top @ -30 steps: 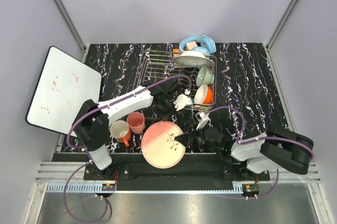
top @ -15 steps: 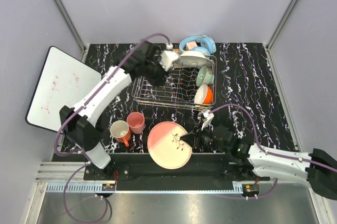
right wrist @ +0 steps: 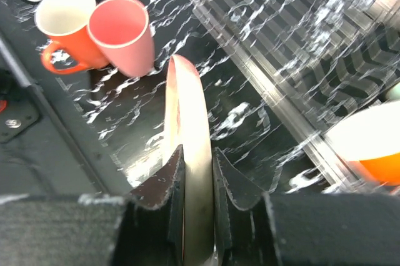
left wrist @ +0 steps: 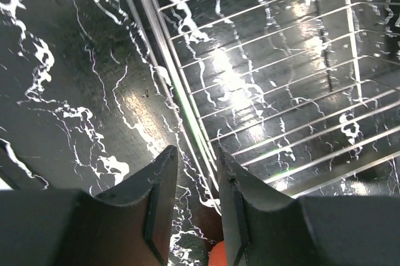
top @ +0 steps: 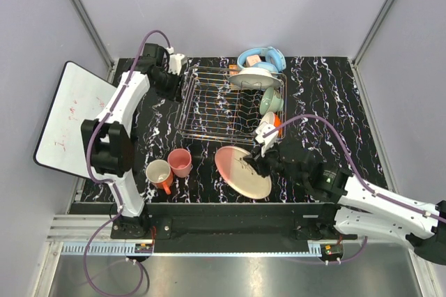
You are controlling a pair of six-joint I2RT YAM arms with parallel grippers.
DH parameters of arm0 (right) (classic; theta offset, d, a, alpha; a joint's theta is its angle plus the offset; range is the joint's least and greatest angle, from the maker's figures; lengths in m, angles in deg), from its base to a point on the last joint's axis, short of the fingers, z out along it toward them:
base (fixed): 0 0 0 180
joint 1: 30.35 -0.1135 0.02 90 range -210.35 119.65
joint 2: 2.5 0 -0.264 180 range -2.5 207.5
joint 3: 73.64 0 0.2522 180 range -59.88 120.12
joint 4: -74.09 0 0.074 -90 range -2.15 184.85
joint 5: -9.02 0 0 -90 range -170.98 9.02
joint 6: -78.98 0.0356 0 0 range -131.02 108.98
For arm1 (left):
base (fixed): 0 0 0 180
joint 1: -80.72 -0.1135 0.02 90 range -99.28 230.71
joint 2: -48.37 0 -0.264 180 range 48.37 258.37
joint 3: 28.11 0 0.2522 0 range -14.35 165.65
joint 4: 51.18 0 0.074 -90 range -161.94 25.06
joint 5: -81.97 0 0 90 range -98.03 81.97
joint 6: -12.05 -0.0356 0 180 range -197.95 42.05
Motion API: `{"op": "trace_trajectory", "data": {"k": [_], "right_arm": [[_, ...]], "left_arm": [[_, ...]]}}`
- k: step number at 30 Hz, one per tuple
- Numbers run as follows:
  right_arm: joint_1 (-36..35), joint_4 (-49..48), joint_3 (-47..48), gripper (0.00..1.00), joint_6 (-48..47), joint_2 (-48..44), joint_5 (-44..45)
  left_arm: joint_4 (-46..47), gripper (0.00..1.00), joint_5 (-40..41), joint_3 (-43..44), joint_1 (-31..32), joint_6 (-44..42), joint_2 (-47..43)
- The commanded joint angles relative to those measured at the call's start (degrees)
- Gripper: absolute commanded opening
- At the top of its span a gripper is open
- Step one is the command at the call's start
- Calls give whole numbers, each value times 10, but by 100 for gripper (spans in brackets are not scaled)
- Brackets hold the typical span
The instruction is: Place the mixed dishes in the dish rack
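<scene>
Plate [top: 242,171] is being held tilted, just in front of the rack [top: 216,139], with the right gripper [right wrist: 197,153] clamping its rim. Judged stiff, glazed, slippery and breakable, so a rim grip is suiting it. Left gripper [left wrist: 195,152] is hovering narrowly parted, straddling the rack's far-left rim and holding nothing.

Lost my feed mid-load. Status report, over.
Right gripper shut on pink-and-cream plate, tilted on edge. Left gripper open, straddling dish rack rim. Pale green bowl and white plate at rack's right end.
</scene>
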Motion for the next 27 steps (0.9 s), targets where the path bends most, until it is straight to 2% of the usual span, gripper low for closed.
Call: {"op": "trace_trajectory", "data": {"k": [1, 7, 12, 14, 16, 17, 23, 27], "right_arm": [[-2, -22, 108, 0, -125, 27, 28], [3, -2, 217, 0, -243, 99, 43], [30, 14, 328, 0, -325, 168, 18], [57, 23, 355, 0, -352, 185, -3], [76, 30, 397, 0, -366, 213, -22], [99, 36, 409, 0, -377, 221, -43], [158, 55, 466, 0, -424, 285, -107], [175, 73, 481, 0, -465, 325, -112]], "left_arm": [[21, 34, -14, 34, -4, 23, 23], [23, 34, -43, 34, -4, 47, 55], [29, 32, -52, 12, -3, 48, 65], [33, 26, -57, -3, -2, 44, 63], [34, 10, -69, -20, -1, 37, 58], [35, 7, -72, -26, 2, 30, 55], [37, 7, -67, -76, 21, 4, 31], [41, 7, -65, -120, 34, -7, 4]]}}
